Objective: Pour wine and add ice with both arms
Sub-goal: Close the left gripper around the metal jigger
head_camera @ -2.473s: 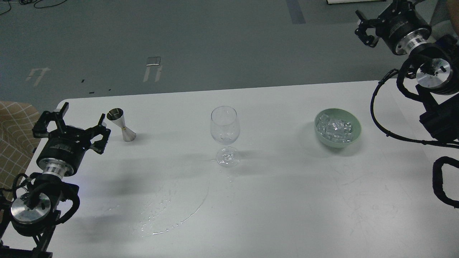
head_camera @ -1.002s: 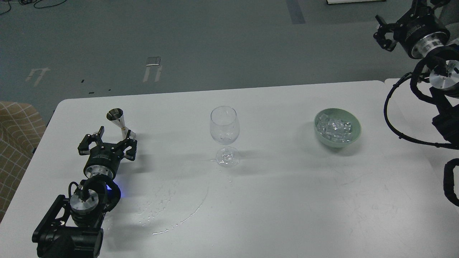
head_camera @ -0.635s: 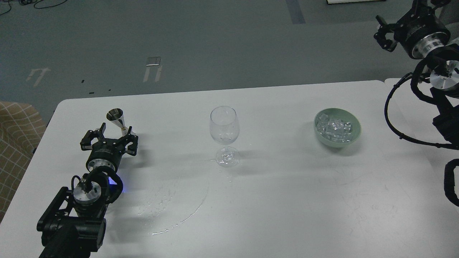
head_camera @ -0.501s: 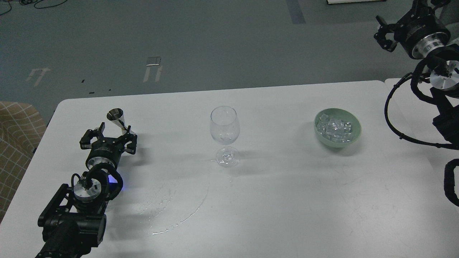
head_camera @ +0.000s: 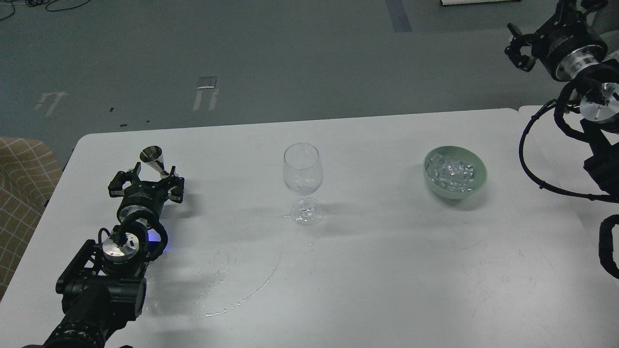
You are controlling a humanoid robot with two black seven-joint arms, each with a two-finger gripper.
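A small steel jigger point(head_camera: 151, 155) stands at the table's left and leans a little to the left. My left gripper point(head_camera: 154, 170) is open, with its fingers on either side of the jigger's lower half, which it hides. Whether a finger touches the jigger I cannot tell. A clear stemmed wine glass point(head_camera: 302, 169) stands upright at the table's middle. A pale green bowl point(head_camera: 478, 186) at the right holds a heap of ice cubes point(head_camera: 452, 173). Clear liquid point(head_camera: 232, 290) lies spilled in front of the glass. My right gripper point(head_camera: 516, 44) is open and empty, high beyond the table's right corner.
The white table point(head_camera: 387, 270) ends at a rounded back edge, with grey floor beyond. A second white surface point(head_camera: 546, 145) adjoins it at the right under my right arm's cables. A checked brown cushion point(head_camera: 24, 183) lies off the left edge.
My left gripper has come down and to the right to the jigger, and its fingers now flank it. The jigger's top has tipped slightly left. The right arm drew back to the right, then held still.
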